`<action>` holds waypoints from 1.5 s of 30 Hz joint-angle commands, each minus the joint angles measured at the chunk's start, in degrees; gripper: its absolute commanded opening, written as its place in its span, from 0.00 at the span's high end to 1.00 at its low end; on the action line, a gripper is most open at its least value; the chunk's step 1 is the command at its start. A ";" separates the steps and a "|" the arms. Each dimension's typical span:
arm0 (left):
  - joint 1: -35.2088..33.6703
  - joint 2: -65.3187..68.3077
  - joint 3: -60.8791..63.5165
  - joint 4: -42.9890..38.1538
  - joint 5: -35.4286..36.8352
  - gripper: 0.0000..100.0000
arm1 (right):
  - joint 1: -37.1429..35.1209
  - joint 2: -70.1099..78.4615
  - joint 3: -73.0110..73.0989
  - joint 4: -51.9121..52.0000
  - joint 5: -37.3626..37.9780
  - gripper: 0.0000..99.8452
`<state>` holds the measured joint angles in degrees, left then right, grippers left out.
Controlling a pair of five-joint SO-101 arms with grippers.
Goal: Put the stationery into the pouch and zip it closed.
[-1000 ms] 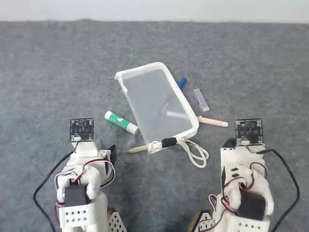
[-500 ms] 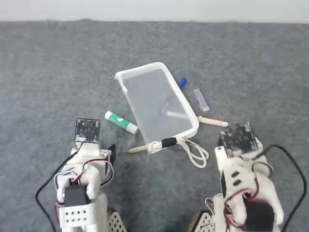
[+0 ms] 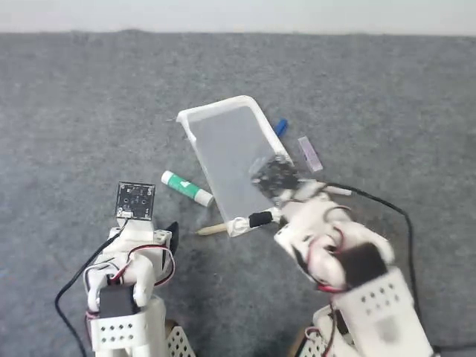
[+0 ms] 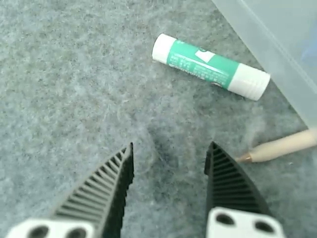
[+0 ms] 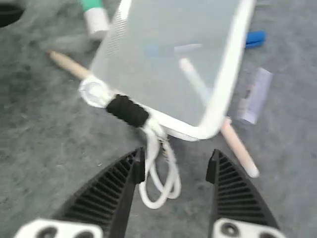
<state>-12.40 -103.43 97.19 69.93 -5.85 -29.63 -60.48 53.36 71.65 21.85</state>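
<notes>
Pouch (image 3: 236,152) looked limp, light; my right gripper (image 5: 174,161) hung released over its five-o'clock cord (image 5: 173,178), the likeliest handle; left gripper (image 4: 168,157) released too.

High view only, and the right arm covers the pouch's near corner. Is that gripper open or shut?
Observer: Open. The right gripper has the white cord loop below its fingers.
Operator: Is it on the zip end?
Observer: No. The black tab at the corner of the translucent white-rimmed pouch lies just beyond the fingertips, untouched.
Operator: Left gripper?
Observer: The left gripper is open over grey carpet, with the green-and-white glue stick lying ahead of it.
</notes>
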 commanded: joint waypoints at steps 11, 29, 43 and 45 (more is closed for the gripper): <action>-0.26 -1.05 -3.03 -1.23 -0.44 0.78 | -5.05 27.30 -16.26 -3.38 3.69 0.79; -0.26 -1.05 -3.03 -1.23 -0.44 0.78 | -9.71 43.30 -18.46 -6.90 11.87 0.79; -0.26 -1.05 -3.03 -1.23 -0.44 0.78 | -9.19 43.30 -18.46 -8.84 11.87 0.99; -0.26 -1.05 -3.03 -1.23 -0.44 0.78 | -9.19 40.92 -18.37 -7.08 11.87 0.99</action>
<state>-12.40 -103.43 97.19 69.85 -5.85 -39.12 -13.98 37.63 62.77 33.01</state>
